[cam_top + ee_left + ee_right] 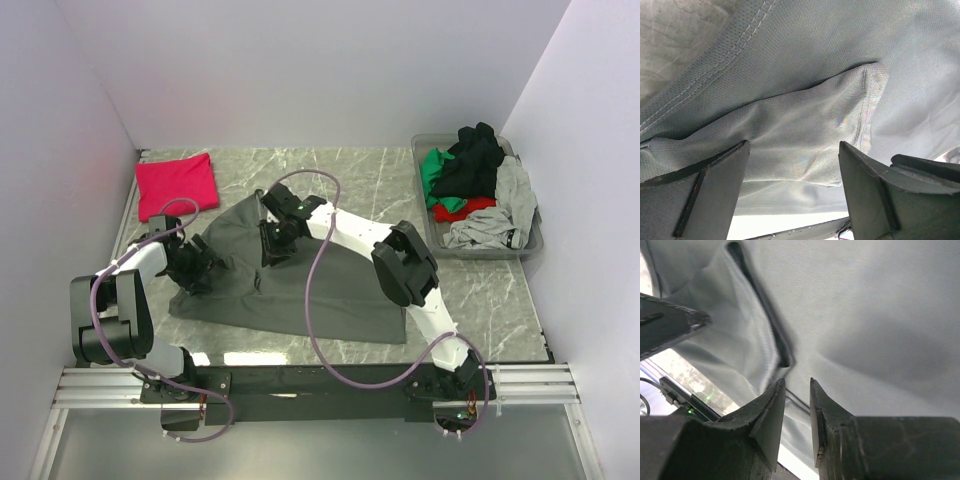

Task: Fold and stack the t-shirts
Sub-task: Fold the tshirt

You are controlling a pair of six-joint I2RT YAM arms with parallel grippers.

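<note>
A dark charcoal-grey t-shirt [310, 295] lies spread out in the middle of the table. A magenta-red t-shirt [176, 183] lies folded at the back left. My left gripper [196, 263] is at the grey shirt's left edge. In the left wrist view its jaws [794, 150] are wide open, with a sleeve fold of the grey cloth [805, 130] just beyond them. My right gripper [277, 242] is low over the shirt's upper middle. In the right wrist view its jaws [797, 385] stand a narrow gap apart over the grey cloth [865, 315], gripping nothing.
A clear plastic tub [432, 222] at the back right holds black, green, red and light grey shirts. White walls close in the left, back and right sides. The right arm [405, 262] reaches across the grey shirt's right half.
</note>
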